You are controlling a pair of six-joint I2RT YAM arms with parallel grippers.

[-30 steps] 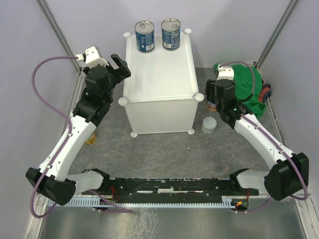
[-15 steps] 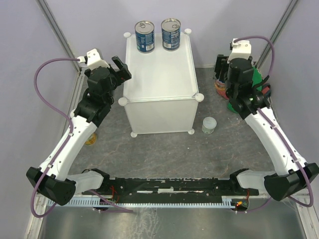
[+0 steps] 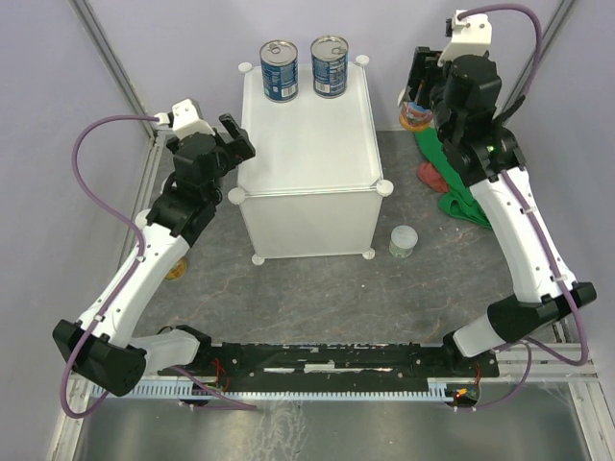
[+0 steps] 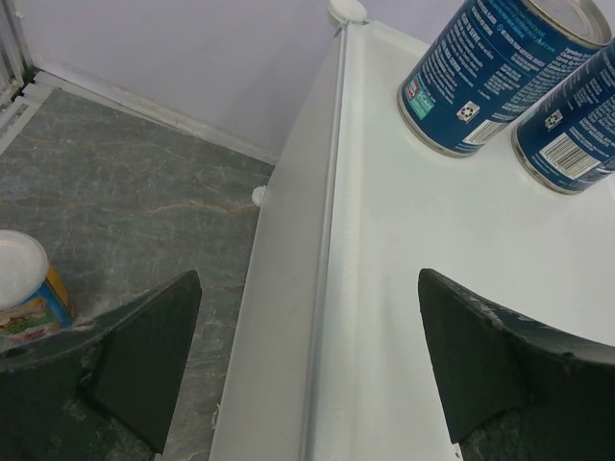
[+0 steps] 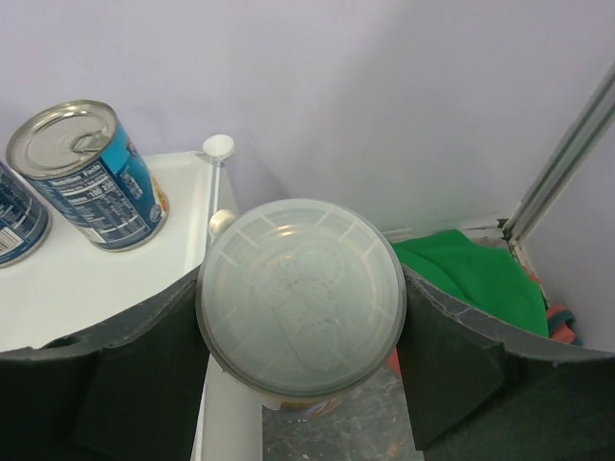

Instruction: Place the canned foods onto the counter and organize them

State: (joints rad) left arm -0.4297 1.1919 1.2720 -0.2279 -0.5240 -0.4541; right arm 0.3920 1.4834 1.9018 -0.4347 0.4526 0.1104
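The fingers [image 4: 139,360] of the left gripper [image 4: 307,280] are spread wide and hold nothing. They straddle the left edge of the counter [image 3: 307,154], one over the floor [image 3: 317,283], one over the top. The right gripper [image 3: 416,94] is clamped on a white-lidded can [image 5: 300,298], raised beside the counter's far right corner. Two blue cans [image 3: 280,70] stand just beside each other along the far edge, and all the top in front of them is bare. On the floor, a pale can [image 3: 404,240] sits by the front right foot, and a yellow-labelled can [image 4: 24,288] sits left of the counter.
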